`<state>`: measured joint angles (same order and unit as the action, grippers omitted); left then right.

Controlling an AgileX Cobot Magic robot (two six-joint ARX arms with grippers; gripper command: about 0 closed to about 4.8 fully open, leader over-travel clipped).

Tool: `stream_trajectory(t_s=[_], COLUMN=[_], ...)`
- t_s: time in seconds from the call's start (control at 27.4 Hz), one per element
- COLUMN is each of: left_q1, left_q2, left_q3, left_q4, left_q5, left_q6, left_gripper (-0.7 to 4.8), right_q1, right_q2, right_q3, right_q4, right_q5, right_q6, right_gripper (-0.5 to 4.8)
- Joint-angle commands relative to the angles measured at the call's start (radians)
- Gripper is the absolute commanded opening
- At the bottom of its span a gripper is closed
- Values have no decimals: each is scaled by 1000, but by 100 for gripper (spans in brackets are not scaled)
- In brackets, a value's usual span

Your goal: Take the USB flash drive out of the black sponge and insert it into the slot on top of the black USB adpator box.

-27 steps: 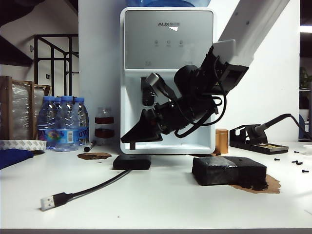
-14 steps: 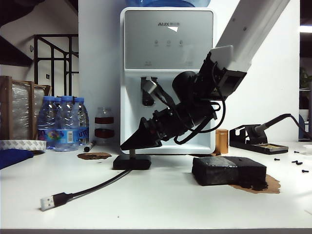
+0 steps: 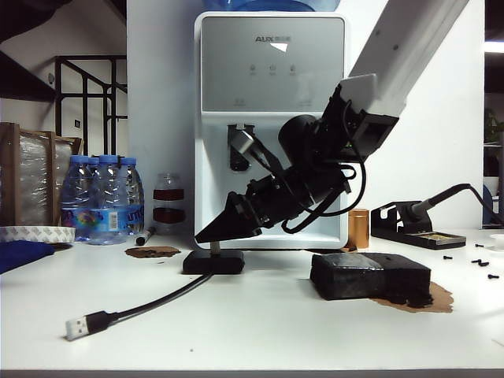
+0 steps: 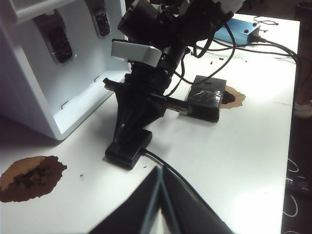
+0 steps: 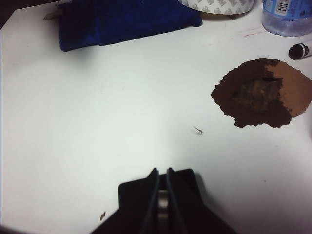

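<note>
1. The right gripper (image 3: 211,236) hangs just above the adaptor box (image 3: 213,261), near the back edge of the worktop (image 3: 260,331). Its fingers (image 5: 152,195) are pinched on the flash drive (image 5: 163,204), whose silver body points down at the box's top. If the stick is tilted, it may jam at the slot's rim, which is hidden under the fingers.
2. The box is light and loose; a sideways push could slide it or drag its cable (image 3: 150,303).
3. Pressing with a shallow pinch may let the drive slip upward.
4. The left gripper (image 4: 160,195) waits with narrow fingers, empty, high above the worktop. The sponge (image 3: 370,277) lies well apart to the right.
</note>
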<state>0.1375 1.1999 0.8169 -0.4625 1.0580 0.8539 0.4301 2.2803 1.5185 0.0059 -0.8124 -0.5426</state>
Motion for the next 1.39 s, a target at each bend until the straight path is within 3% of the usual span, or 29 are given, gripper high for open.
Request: stream_trajectory(t_s=[0.04, 0.55, 0.88, 0.95, 1.21, 1.39], left_q1=[3, 3, 3, 3, 3, 3], left_q2=[-1, -1, -1, -1, 15, 20], left_q3=[0, 0, 0, 0, -4, -51], left_q4=[11, 13, 14, 14, 18, 125], left_q5=[1, -3, -3, -3, -3, -26], left_q6=[2, 2, 2, 2, 2, 2], left_gripper=[-5, -5, -5, -5, -5, -5], right_q1=[-24, -26, -25, -25, -26, -23], right_q2=[5, 17, 19, 28, 46, 46], right_q3=[3, 11, 15, 15, 15, 14], right_q4=[-5, 71, 159, 161, 107, 80], right_q5=[23, -23, -87, -101, -132, -156], right_q6=[-22, -30, 68, 126, 119, 118], right_gripper=[-4, -4, -4, -4, -4, -4])
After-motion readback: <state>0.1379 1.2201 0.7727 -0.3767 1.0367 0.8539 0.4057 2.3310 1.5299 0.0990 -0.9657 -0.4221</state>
